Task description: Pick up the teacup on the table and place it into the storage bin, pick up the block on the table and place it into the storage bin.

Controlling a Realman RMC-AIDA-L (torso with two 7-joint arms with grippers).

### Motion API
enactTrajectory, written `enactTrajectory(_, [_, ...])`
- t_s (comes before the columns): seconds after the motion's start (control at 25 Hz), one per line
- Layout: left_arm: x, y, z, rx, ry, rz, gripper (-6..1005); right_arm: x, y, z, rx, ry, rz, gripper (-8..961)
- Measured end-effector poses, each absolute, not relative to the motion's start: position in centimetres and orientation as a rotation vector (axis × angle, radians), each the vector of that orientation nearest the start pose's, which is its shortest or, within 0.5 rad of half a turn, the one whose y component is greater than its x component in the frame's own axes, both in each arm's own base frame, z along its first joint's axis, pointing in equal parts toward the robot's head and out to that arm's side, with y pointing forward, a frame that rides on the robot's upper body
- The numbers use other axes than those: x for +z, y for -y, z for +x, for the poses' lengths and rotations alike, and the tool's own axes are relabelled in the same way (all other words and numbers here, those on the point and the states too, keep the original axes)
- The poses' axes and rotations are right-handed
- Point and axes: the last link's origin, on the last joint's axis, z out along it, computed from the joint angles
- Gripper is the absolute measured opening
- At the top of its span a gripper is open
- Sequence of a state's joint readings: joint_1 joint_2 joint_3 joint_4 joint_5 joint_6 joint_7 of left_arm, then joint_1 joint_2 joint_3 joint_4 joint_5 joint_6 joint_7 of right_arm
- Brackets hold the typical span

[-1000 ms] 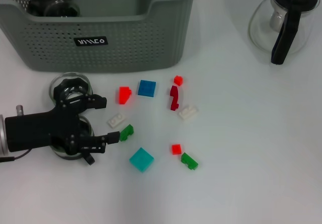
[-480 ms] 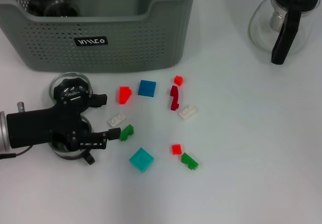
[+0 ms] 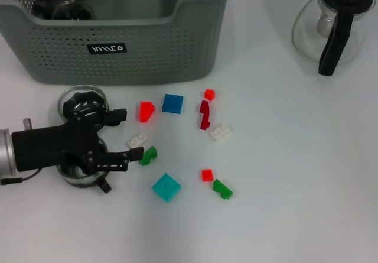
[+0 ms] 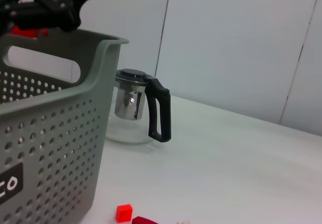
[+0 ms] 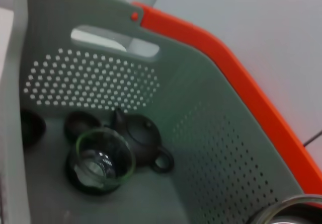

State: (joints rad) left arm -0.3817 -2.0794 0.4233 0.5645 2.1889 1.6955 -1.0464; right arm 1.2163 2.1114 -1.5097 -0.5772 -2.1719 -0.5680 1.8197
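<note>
The left pincer (image 3: 125, 134) is seen low over the white counter (image 3: 283, 156), spread wide with nothing held. A white block (image 3: 136, 139) lies between its fingertips, and a green block (image 3: 148, 155) sits just beside the nearer fingertip (image 3: 134, 153). Glass teacups (image 3: 83, 99) are partly hidden beneath the pincer's body. The storage bin (image 3: 118, 44) stands beyond the pincer, with dark teaware (image 5: 143, 138) and a glass cup (image 5: 100, 158) inside. The right pincer is raised above the bin.
</note>
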Motion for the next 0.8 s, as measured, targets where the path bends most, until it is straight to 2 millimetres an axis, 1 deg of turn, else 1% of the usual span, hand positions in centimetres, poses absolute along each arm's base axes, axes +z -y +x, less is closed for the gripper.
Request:
enactTrajectory(0.16, [-0.1,-26.0,-32.0,-0.713,0.541,-2.686,933,-9.6,-47.5,2.3,-0.048,0.254,-2.492,63])
enactTrajectory(0.48, [0.0,-26.2,-31.9,-0.712,0.536,-2.687,933,-9.9,-47.5,3.1,-0.031,0.231,-2.494,64])
enactTrajectory(0.8, [0.0,-26.3,-31.9,-0.712,0.532,-2.688,933,-10.0,-47.6,3.5,-0.049,0.239,-2.474,64])
